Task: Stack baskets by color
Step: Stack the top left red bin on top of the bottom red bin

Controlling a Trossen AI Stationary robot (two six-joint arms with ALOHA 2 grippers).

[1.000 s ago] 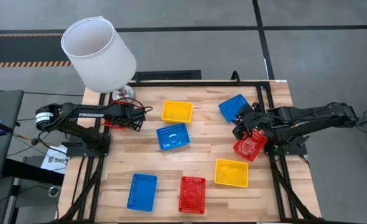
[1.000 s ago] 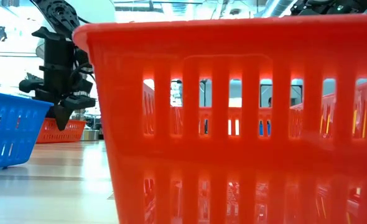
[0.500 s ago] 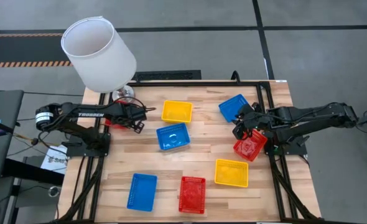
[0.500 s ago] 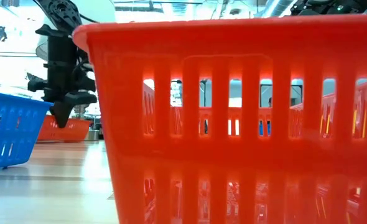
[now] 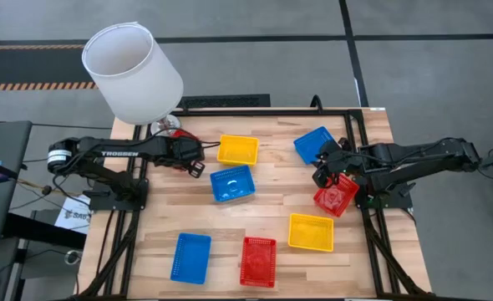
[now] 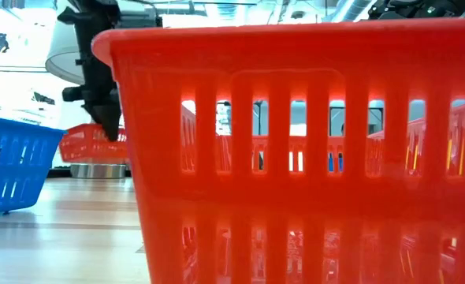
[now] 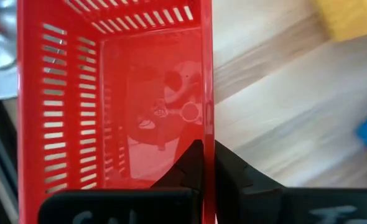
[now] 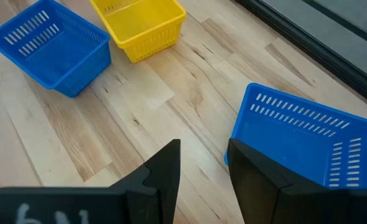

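Note:
My left gripper (image 5: 193, 160) is shut on a red basket (image 7: 109, 93) at the table's far left, beside the lamp's base. In the low view this basket (image 6: 89, 143) hangs clear of the wood. My right gripper (image 8: 202, 165) stands open above the table's right side, with nothing between its fingers. A blue basket (image 8: 301, 137) lies just ahead of it and another red basket (image 5: 337, 199) lies under that arm. More baskets rest on their bottoms: yellow (image 5: 237, 150), blue (image 5: 232, 183), yellow (image 5: 311, 232), red (image 5: 258, 261), blue (image 5: 191, 257). My left gripper pinches one long side wall (image 7: 206, 124) of the red basket at its rim, one finger inside the basket and one outside. The fingers come from above, slanting down. The basket hangs below them, tilted and lifted clear of the table.
A big white lampshade (image 5: 132, 71) overhangs the far left corner on a silvery base (image 6: 97, 170). A black frame (image 5: 347, 117) borders the table. In the low view a red basket (image 6: 311, 158) fills the foreground beside a blue one (image 6: 16, 162).
My left gripper has shut on the red basket's wall, then risen and gone a little toward the table's middle. The basket, which rested on the table beside the lamp base, now hangs tilted and clear of the wood.

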